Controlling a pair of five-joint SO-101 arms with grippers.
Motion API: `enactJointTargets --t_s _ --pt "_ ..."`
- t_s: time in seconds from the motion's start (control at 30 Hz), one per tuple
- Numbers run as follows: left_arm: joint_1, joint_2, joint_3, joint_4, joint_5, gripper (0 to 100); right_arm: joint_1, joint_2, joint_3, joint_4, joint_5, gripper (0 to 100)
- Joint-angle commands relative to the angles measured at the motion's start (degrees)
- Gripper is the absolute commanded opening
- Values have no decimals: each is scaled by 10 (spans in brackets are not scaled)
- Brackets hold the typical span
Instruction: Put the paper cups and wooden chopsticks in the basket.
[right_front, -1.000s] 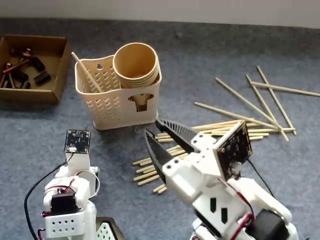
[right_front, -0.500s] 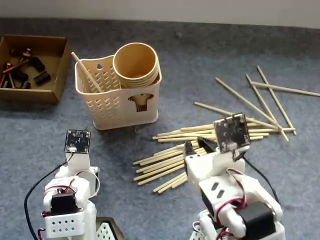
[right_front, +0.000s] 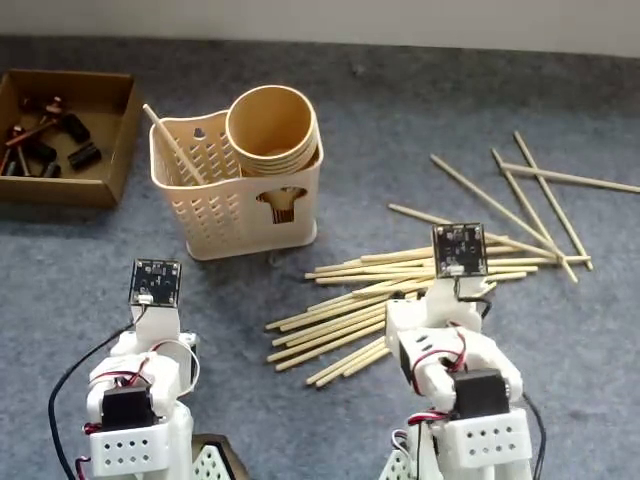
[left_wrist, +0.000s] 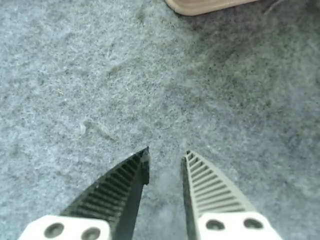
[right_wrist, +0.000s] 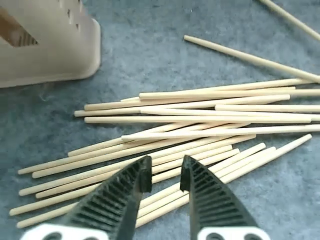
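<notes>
- The basket (right_front: 235, 205) stands on the table (right_front: 420, 110), near the far edge and left of the middle.
- A stack of paper cups (right_front: 272, 125) sits upright in its right side, open end up.
- One chopstick (right_front: 172, 140) leans in the left side, with its top tipped toward the far left corner.
- A pile of chopsticks (right_wrist: 190, 119) lies flat in the middle. They mostly run left to right, and some slant.
- More loose chopsticks (right_front: 570, 178) lie crossed near the right edge.
- The right gripper (right_wrist: 165, 172) hangs just over the pile, open a little and holding nothing.
- The left gripper (left_wrist: 165, 162) is over bare table near the basket, open a little and holding nothing.
- The table top is grey and fuzzy.
- A brown box (right_front: 60, 190) of small dark parts sits at the far left corner.
</notes>
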Motion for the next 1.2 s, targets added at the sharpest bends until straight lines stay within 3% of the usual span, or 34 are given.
enactJointTargets --t_s 0.0,0.37,0.6,0.93,1.17 --pt "-2 -3 11 2 -3 112 19 -5 49 -55 -4 106" --pt "0 -5 -22 -4 -4 115 24 -4 22 -19 -6 106" --pt "9 -5 -29 -118 -4 115 37 -3 22 -18 -23 106" --pt "15 -4 -1 -117 -63 112 72 -2 -1 -17 -25 107" --pt "14 -5 2 -117 -64 112 145 75 -108 18 -26 109"
